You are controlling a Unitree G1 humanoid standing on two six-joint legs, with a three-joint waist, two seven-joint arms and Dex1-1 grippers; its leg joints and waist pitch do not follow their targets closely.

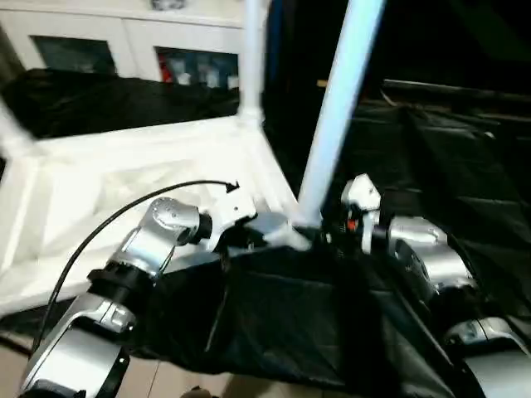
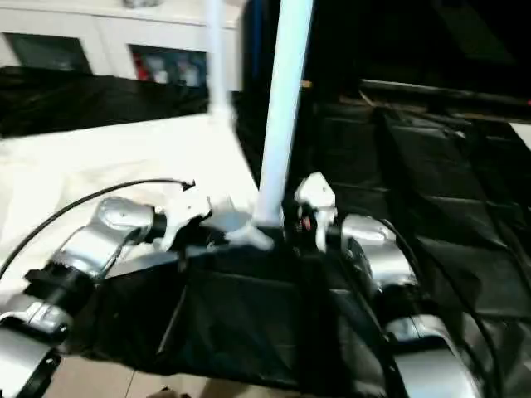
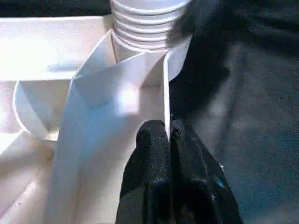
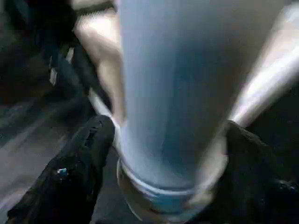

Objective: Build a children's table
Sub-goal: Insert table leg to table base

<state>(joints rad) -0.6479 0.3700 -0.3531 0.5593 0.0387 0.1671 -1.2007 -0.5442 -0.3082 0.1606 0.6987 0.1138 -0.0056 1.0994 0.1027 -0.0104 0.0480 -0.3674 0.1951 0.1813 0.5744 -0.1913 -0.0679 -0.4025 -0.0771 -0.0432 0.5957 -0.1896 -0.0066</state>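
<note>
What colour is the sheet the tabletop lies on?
Black, creased sheet; clearest in the left eye view, under the white tabletop.

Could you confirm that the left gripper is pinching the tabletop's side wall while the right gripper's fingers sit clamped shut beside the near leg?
Not quite: the right gripper has its fingers spread wide on either side of the near leg, as the right wrist view shows. The left gripper does pinch the tabletop's side wall.

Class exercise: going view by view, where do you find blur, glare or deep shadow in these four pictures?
Left eye view: the near leg is smeared, the table top washes out pale, and the black cloth sinks into shadow. Right eye view: the same, the top glaring whiter. Left wrist view: a bright patch on the corner rib. Right wrist view: the leg close up, heavily blurred.
</note>
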